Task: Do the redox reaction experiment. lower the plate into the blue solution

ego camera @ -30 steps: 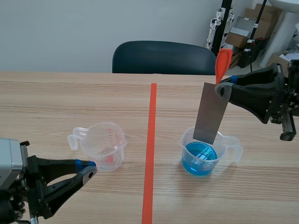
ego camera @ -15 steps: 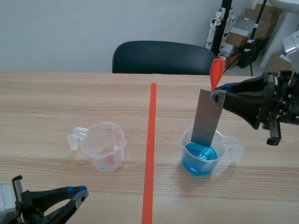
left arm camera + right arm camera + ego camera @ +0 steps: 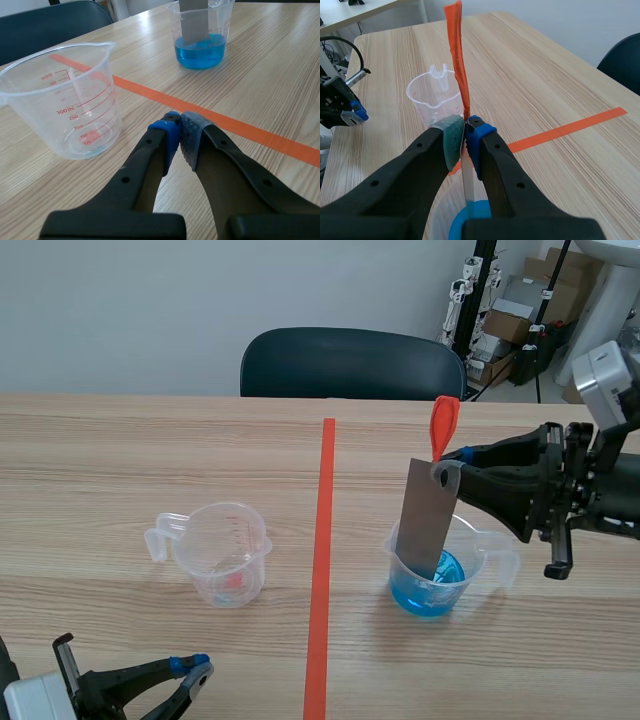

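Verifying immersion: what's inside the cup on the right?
Blue solution and the lower end of the grey plate, held from above by the right fingers. The plate's bottom edge is hidden in the liquid, so depth is unclear.

Plate [image 3: 428, 515] lower, its tip now in blue solution [image 3: 432, 587].

The clear measuring cup [image 3: 60, 100] carries a red scale: 300 ml, 250, 200, 150, 100. Its higher marks are unreadable.

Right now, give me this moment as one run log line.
right gripper shut on plate | plate lower end in blue solution | left gripper shut, empty, near clear beaker
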Controlling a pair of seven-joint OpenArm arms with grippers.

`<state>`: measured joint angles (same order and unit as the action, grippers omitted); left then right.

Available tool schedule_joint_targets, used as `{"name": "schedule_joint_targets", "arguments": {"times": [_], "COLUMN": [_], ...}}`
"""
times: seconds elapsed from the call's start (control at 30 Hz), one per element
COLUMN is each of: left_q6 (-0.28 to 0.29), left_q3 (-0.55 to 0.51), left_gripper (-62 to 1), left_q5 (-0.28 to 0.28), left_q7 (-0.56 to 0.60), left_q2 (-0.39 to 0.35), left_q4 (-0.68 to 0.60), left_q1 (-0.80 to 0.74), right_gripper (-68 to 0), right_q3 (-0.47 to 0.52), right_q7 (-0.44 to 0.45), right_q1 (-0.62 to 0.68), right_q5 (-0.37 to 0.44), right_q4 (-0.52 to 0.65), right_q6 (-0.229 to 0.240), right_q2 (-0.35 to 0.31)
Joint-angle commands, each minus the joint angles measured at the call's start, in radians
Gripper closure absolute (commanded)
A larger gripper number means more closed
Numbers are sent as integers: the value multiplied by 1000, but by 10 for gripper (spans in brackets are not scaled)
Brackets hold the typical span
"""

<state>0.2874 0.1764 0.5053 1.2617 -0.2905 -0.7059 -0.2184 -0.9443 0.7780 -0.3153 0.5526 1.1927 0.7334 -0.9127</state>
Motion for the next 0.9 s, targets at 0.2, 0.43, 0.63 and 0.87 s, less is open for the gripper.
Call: {"name": "schedule_joint_targets", "arguments": {"times": [0.2, 0.43, 0.63, 0.87], "left_q6": [-16, -16, -16, -16], "left_q3": [2, 2, 2, 2], "left_gripper": [-29, -378, -623, -623], "left_q5": [-11, -11, -11, -11], "left_q7": [-48, -18, 85, 92], "left_q2": [5, 4, 5, 5], "left_q4": [-13, -13, -13, -13], "left_q1": [6, 5, 5, 5], "right_gripper": [-4, -4, -4, -4], "right_q3": [15, 15, 15, 15], "right_q7": [42, 98, 108, 138], "right_q1": [-11, 17, 39, 39], "right_q5": [-21, -75, -114, -125], "right_q4": [-38, -58, -58, -89], "right_q6": [12, 12, 12, 12], "right_q2": [10, 14, 29, 35]}}
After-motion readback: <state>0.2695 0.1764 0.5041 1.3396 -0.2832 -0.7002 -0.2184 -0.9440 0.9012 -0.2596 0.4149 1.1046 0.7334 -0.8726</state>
